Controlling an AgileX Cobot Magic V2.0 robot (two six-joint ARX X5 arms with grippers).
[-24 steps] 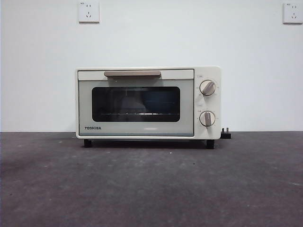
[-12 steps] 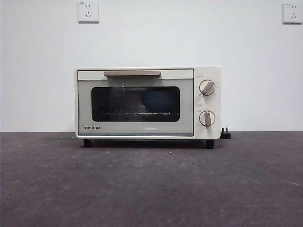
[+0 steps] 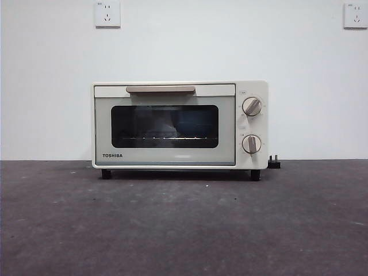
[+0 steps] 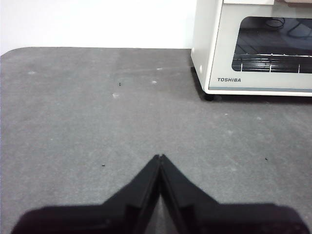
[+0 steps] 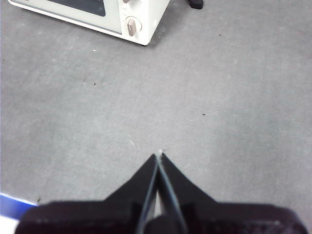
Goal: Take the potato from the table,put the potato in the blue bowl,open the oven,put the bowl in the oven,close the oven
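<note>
With the cream-white boxy toaster oven (image 3: pixel 180 125) closed on the dark grey matte surface (image 3: pixel 184 224), the left end effector (image 4: pixel 160 157) and right end effector (image 5: pixel 159 156) were fully closed and empty, the blue bowl was visible through the oven window, so the task appeared complete, requiring no further move.

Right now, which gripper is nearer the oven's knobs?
Right. The right gripper hovers off the oven's knob end; the left gripper is off the opposite, logo end.
</note>
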